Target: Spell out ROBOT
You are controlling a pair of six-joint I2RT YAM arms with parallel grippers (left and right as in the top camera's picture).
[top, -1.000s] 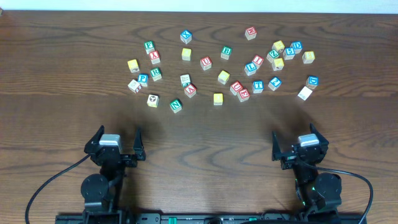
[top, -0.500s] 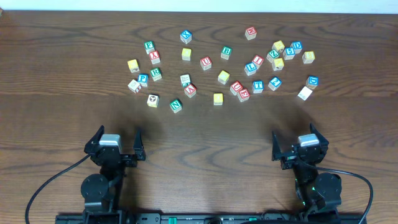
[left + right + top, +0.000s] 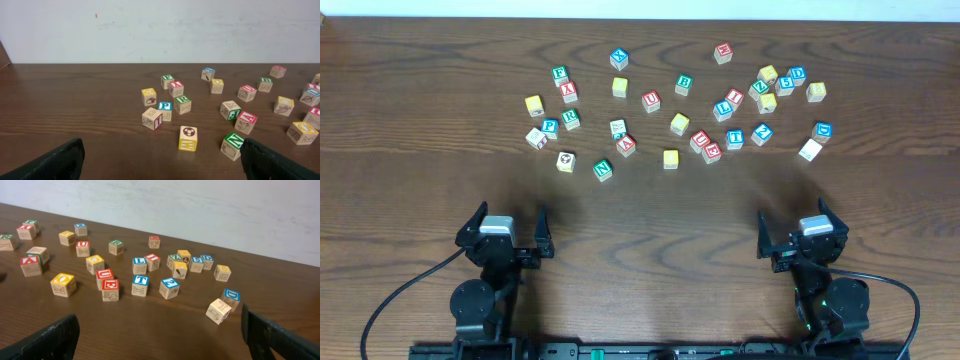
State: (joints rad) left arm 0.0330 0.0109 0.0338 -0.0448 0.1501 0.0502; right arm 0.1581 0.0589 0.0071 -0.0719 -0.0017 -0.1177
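**Both grippers open, blocks scattered far from them**

The left gripper point(image 3: 508, 222) and the right gripper point(image 3: 792, 226) are resting near the front edge, fingers spread wide and holding nothing. Well apart from them, the letter blocks point(image 3: 650, 101) are lying scattered across the far part of the wooden table point(image 3: 400, 170). They are small pale cubes with red, blue, green or yellow letter faces, among them a green R point(image 3: 182, 104) and a blue T point(image 3: 140, 285).
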